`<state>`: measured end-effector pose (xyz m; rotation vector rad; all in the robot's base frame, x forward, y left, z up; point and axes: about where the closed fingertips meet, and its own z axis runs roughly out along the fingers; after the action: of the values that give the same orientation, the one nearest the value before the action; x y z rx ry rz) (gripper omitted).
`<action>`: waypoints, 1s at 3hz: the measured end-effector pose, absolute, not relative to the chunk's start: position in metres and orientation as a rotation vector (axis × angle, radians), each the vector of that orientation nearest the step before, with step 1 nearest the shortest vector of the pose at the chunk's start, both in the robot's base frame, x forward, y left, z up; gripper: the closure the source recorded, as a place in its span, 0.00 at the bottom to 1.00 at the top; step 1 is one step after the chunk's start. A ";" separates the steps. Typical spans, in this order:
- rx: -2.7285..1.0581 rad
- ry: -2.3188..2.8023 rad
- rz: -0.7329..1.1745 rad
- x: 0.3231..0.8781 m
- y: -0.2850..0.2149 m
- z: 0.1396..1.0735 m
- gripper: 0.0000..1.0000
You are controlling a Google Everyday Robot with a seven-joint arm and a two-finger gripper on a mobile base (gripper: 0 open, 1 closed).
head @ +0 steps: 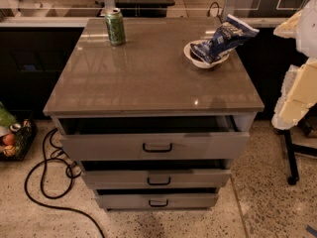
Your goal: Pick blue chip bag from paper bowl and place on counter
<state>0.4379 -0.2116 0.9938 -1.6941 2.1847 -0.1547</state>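
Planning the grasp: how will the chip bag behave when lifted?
Likely light and floppy: the bag looks crinkled, overhanging the bowl. The shallow bowl might slide or tip with it. The gripper hangs right of the counter.

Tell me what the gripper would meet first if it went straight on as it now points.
Probably the counter's right edge or the floor below: the gripper, at the right edge beside the counter, seems aimed mostly down, though depth is unclear.

Chip bag (224, 37) lies in bowl (197, 62) at counter's (148, 81) right rear, can (115, 27) left rear, tool (296, 95) beyond right edge.
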 end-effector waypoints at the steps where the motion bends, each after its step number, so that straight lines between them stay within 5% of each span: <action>1: -1.694 2.185 -0.155 0.438 -0.212 0.994 0.00; 3: -1.665 2.006 -0.323 0.517 -0.230 1.012 0.00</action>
<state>0.5169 -0.2301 1.0118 -1.6655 2.0063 -0.3229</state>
